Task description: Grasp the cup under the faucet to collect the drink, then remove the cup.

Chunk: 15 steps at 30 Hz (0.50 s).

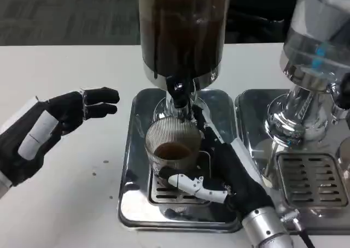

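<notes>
Ribbed glass cup [173,147] under the faucet [179,92], gripped by the right hand [221,169].

The cup stands on the slotted grate of the steel drip tray [136,149], directly below the dark drink dispenser [183,29], with brown liquid in its bottom. The right hand's fingers wrap around the cup's right side and its thumb crosses the front. The left hand [52,122] hangs over the white table [71,204] to the left, holding nothing, fingers extended toward the dispenser. A second, clear dispenser [314,57] stands on the right.
</notes>
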Each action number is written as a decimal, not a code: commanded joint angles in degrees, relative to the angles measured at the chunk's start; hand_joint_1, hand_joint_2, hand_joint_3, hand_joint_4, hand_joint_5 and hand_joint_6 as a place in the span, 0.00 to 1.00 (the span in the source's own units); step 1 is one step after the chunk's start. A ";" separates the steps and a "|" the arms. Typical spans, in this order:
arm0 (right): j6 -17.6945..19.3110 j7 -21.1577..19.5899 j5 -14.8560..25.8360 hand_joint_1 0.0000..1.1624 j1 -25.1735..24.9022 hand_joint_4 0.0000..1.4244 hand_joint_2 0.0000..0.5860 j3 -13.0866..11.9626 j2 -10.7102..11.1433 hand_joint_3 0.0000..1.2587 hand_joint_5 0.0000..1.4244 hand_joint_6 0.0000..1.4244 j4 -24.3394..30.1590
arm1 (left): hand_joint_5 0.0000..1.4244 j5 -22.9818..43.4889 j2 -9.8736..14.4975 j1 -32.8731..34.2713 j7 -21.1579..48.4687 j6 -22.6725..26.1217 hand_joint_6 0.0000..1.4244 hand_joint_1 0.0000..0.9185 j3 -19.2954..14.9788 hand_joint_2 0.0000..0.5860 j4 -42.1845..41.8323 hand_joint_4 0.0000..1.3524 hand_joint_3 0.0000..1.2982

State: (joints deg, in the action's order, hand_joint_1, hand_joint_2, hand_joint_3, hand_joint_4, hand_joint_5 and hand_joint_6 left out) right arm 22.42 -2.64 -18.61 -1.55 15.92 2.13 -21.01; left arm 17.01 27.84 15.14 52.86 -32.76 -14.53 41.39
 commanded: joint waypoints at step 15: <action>-5.06 -3.55 -3.54 0.68 -0.68 0.12 0.29 3.93 -2.37 0.07 0.23 0.38 -1.91 | 0.20 -2.16 1.66 -1.14 -0.80 0.27 0.13 0.00 0.66 0.13 0.94 0.22 0.29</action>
State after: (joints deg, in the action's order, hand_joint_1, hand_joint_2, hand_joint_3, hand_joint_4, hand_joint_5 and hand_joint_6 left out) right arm 19.13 -6.70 -20.88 -3.41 17.88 0.51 -21.25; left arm 15.36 28.61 14.84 52.65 -32.74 -14.18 41.72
